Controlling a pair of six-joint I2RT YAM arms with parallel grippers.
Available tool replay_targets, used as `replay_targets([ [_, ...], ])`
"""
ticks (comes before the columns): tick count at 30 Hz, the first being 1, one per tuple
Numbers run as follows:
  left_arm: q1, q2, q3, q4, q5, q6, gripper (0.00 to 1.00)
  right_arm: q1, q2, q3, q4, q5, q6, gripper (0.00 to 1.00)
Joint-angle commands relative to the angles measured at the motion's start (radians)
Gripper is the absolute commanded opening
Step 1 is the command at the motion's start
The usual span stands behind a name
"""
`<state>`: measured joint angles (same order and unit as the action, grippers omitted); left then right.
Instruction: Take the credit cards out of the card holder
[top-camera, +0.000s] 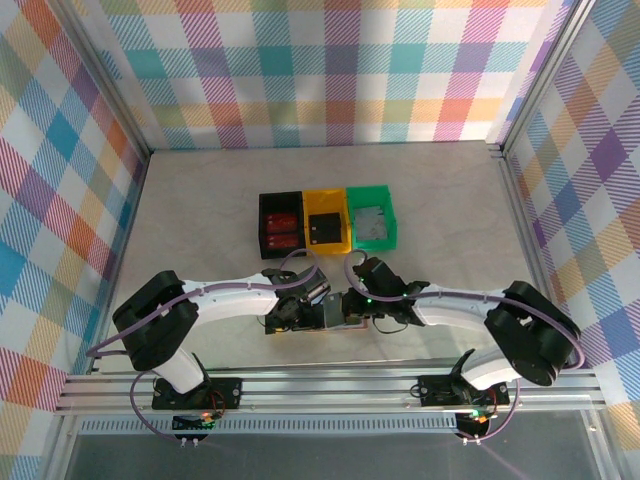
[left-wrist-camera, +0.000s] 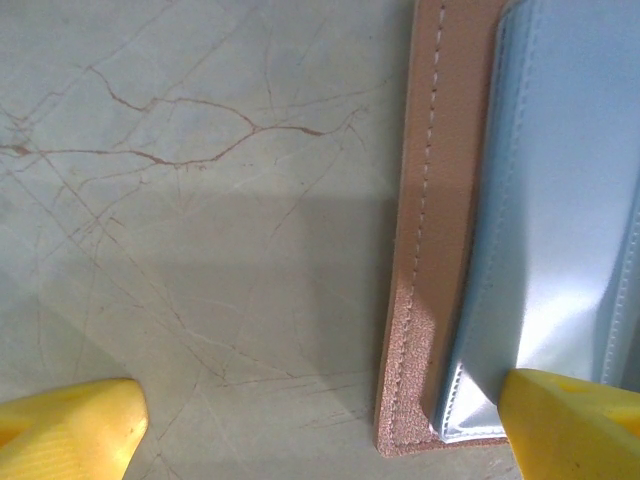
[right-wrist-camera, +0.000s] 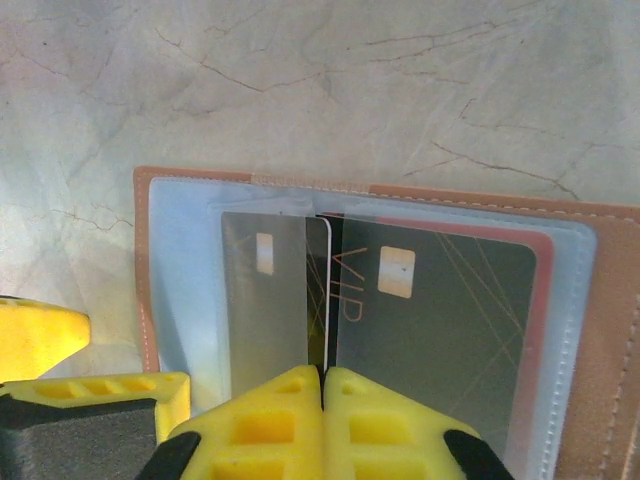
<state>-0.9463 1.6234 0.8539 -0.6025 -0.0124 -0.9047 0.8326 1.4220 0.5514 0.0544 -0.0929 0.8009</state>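
On marble table (right-wrist-camera: 400, 80), open card holder (right-wrist-camera: 185, 290) spans right wrist view crosswise.

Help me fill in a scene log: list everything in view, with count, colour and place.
card holder: one, tan with pale blue pockets, lying open on the table between the hands
credit cards: at least two, one grey, one dark with VIP lettering, in the holder's clear pockets
black bin: one, left of the row beyond the holder
yellow bin: one, middle of the row
green bin: one, right of the row
table: one, beige, marbled
walls: plaid, around the table
left hand: yellow fingers open, at the holder's corner
right hand: yellow fingers shut, over the cards
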Motion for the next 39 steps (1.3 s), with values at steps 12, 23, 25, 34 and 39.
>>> replay_targets([
  [12,0.009,0.139,-0.096,0.165,0.109,-0.036,0.92,-0.041,-0.069,-0.096,0.068,0.037,-0.026,0.00],
  [23,0.009,0.141,-0.090,0.162,0.117,-0.026,0.92,-0.043,-0.056,-0.088,0.096,-0.011,-0.035,0.16],
  [25,0.009,0.139,-0.089,0.159,0.116,-0.025,0.92,-0.043,-0.060,-0.090,0.100,-0.017,-0.035,0.13],
  [34,0.009,0.128,-0.080,0.147,0.114,-0.014,0.92,-0.042,-0.041,-0.090,0.168,-0.101,-0.036,0.25],
  [39,0.010,0.124,-0.073,0.137,0.107,-0.005,0.92,-0.043,-0.052,-0.108,0.243,-0.137,-0.030,0.29],
])
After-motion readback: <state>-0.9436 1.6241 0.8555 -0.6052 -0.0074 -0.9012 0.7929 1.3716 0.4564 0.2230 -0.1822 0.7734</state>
